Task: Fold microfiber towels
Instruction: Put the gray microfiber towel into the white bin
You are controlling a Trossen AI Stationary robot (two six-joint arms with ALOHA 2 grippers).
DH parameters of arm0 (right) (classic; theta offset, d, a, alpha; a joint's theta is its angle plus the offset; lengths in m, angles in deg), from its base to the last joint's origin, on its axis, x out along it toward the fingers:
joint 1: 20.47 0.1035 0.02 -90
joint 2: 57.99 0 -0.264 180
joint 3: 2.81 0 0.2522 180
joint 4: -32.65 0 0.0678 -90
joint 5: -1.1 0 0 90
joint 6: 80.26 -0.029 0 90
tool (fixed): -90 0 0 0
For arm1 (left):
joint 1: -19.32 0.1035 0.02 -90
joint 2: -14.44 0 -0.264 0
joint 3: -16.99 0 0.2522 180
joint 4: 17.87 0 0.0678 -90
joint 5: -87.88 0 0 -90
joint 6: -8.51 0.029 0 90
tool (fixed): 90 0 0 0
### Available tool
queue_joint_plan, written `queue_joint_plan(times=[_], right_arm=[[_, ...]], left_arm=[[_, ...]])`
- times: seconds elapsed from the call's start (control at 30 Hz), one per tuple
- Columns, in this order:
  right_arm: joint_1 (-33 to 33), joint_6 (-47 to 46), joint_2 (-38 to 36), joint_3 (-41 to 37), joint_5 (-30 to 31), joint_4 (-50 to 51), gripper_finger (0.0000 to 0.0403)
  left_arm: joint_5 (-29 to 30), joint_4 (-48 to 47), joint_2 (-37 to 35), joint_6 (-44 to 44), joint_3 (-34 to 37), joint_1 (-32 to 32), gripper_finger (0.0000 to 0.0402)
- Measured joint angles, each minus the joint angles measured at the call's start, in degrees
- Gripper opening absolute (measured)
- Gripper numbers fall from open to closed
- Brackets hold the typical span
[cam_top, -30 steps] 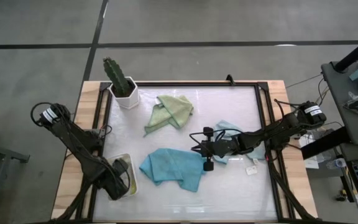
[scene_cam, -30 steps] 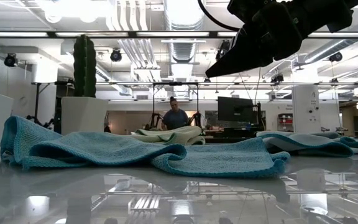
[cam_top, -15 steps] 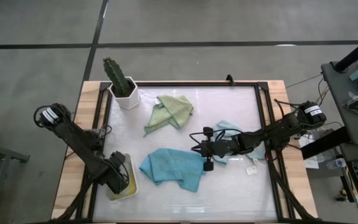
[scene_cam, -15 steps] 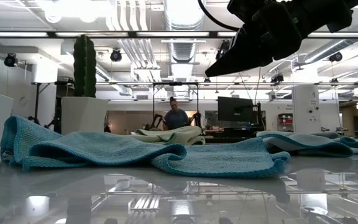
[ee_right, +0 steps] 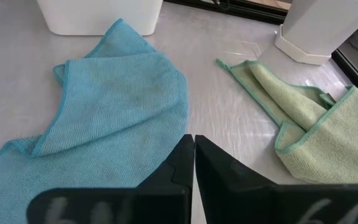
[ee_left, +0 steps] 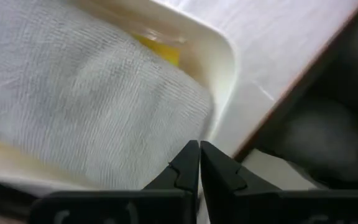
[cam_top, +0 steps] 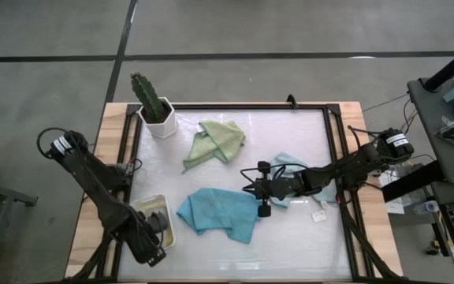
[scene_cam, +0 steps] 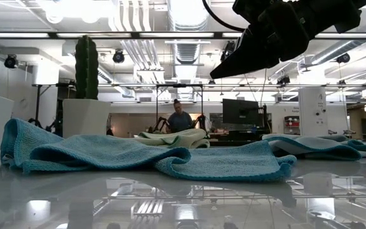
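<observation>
Bright overhead ceiling lights (scene_cam: 75,7); glare on glossy table (scene_cam: 183,197); left wrist view blurred

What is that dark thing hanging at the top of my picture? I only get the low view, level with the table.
Observer: That is the right gripper, jaws shut, above the teal towel's edge.
Operator: Is there a second arm?
Observer: Yes. The left gripper, jaws shut too, hangs over a white tray by the table's left edge.
Operator: Anything in that tray?
Observer: A grey towel, with a yellow towel peeking out beside it.
</observation>
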Motion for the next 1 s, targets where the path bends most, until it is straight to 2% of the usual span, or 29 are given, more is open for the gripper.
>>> queue_joint_plan(times=[0.2, 0.43, 0.73, 1.0], right_arm=[[0.13, 0.00, 0.00, 0.00, -0.01, -0.12, 0.0009], [0.13, 0.04, 0.00, 0.00, 0.01, -0.36, 0.0009], [0.13, 0.04, 0.00, 0.00, -0.01, -0.34, 0.0009], [0.13, 0.04, -0.01, 0.00, -0.01, -0.31, 0.0009]], left_arm=[[1.57, -0.25, 5.86, 0.38, 2.33, 0.47, 0.0000], [3.79, 4.09, 7.40, 1.57, 3.85, 1.84, 0.0000], [-3.77, 1.98, 2.35, 1.50, 1.29, 2.24, 0.0000], [-4.08, 0.10, -0.06, -3.02, 3.40, -0.48, 0.0000]])
